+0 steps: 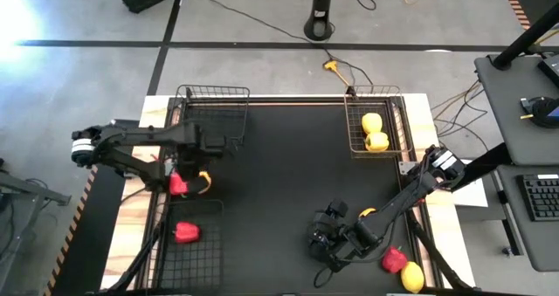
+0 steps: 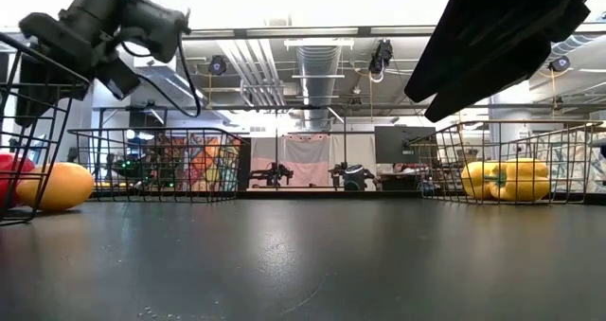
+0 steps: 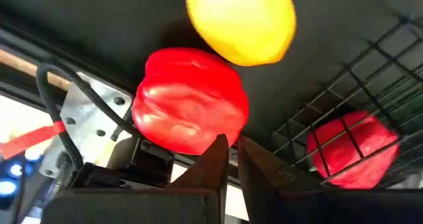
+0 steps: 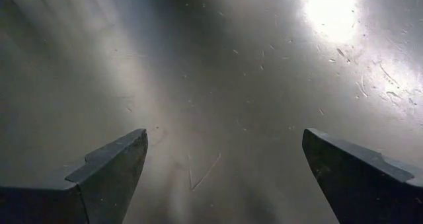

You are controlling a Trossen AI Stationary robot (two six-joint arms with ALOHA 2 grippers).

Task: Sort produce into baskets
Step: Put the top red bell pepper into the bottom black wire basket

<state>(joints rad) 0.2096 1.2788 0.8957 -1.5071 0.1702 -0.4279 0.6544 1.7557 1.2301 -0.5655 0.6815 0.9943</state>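
Note:
A red pepper (image 1: 178, 185) and a yellow lemon-like oval (image 1: 206, 182) lie on the black table at its left side. They also show in the left wrist view, the pepper (image 3: 188, 108) and the oval (image 3: 241, 22). My left gripper (image 3: 232, 148) hangs shut above them (image 1: 188, 161); I cannot tell whether it touches the pepper. A black near-left basket (image 1: 188, 265) holds another red pepper (image 1: 185, 233). My right gripper (image 4: 225, 158) is open and empty over bare table near the front (image 1: 323, 241).
A black basket (image 1: 212, 113) stands at the far left. A coppery basket (image 1: 354, 126) at the far right holds two yellow peppers (image 1: 374, 132). A red pepper (image 1: 393, 259) and a yellow oval (image 1: 411, 277) lie at the near right corner.

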